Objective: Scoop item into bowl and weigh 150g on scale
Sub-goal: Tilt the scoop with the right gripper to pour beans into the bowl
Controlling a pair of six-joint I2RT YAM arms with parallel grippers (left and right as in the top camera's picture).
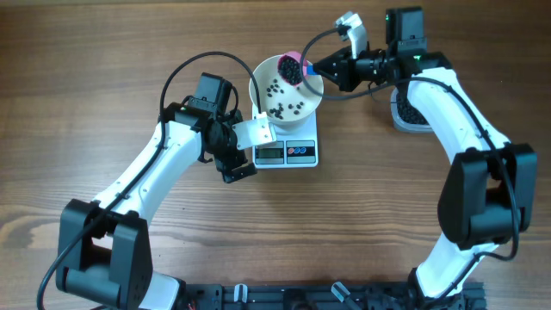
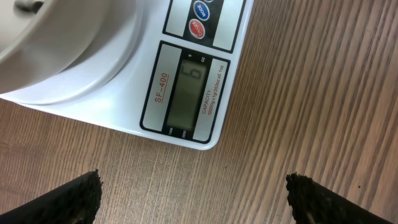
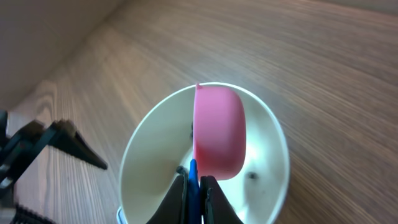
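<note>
The white bowl stands on the white scale, with black pellets of the item spread over its bottom. My right gripper is shut on the blue handle of a pink scoop, tilted on its side over the bowl's far rim, with dark pellets showing in the scoop. My left gripper stands open just left of the scale's front, with only wood between its fingertips. The scale's grey display lies right ahead of it; its digits are hard to read.
A clear tub holding more black pellets sits at the right, mostly hidden under the right arm. The right arm's cable loops above the bowl. The red button and the blue one lie beside the scale's display.
</note>
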